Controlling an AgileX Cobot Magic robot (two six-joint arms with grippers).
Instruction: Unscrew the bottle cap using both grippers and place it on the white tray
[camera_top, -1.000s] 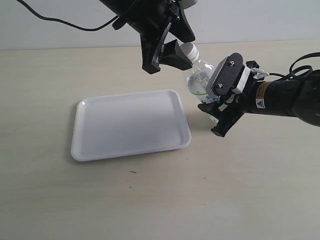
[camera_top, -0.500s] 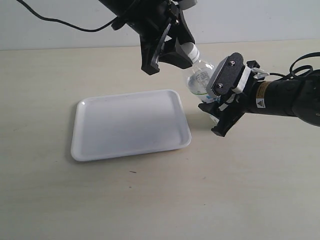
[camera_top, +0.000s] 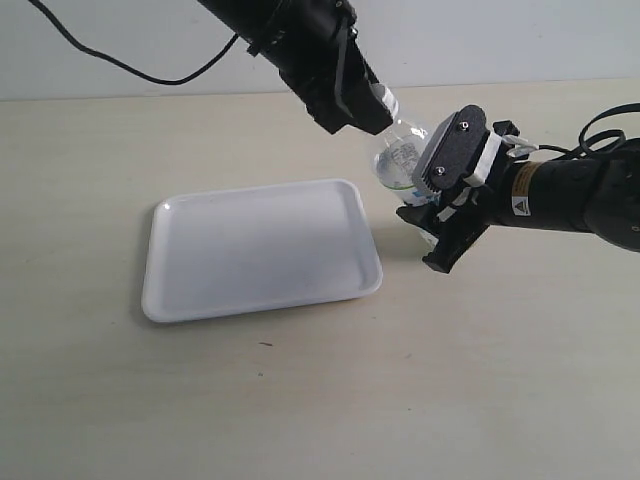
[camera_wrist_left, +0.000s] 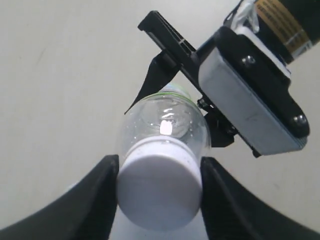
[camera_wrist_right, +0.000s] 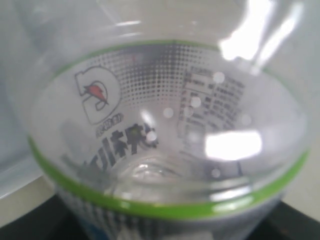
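Observation:
The clear bottle (camera_top: 402, 160) hangs tilted above the table, to the right of the white tray (camera_top: 260, 250). My right gripper (camera_top: 434, 200) is shut on its labelled body, and the bottle (camera_wrist_right: 165, 125) fills the right wrist view. The white bottle cap (camera_wrist_left: 159, 192) sits on the neck between two black fingers (camera_wrist_left: 97, 200) that press on both its sides. My left gripper (camera_top: 358, 102) is shut on that cap from the upper left. Only a sliver of the cap (camera_top: 384, 98) shows in the exterior view.
The white tray has nothing on it and lies flat on the beige table (camera_top: 300, 400). A black cable (camera_top: 120, 65) trails along the back left wall. The right arm (camera_top: 580, 195) stretches in from the right edge.
The left gripper's fingers stood apart around the cap a second ago. They have since closed on it, and the left wrist has turned about the cap. The right gripper and bottle have stayed put.

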